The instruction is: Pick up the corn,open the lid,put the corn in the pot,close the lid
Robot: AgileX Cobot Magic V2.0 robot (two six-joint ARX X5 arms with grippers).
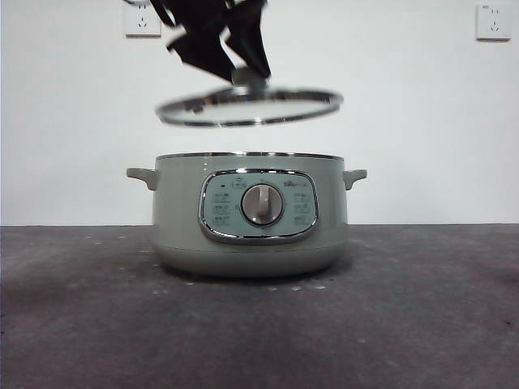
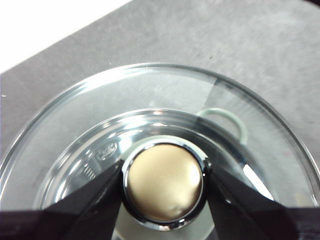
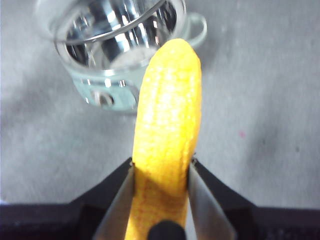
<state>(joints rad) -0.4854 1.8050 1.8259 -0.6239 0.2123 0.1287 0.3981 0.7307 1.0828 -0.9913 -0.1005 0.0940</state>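
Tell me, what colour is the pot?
The pot is pale sage green, best seen in the front view.

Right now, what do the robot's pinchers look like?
Both are black. The left gripper has two wedge-shaped black jaws that taper toward their tips. The right gripper has black jaws with pale grey inner faces, and a rounded black part sits low between them. In the front view, only one gripper shows, as dark angular pieces. No cables or markings are visible.
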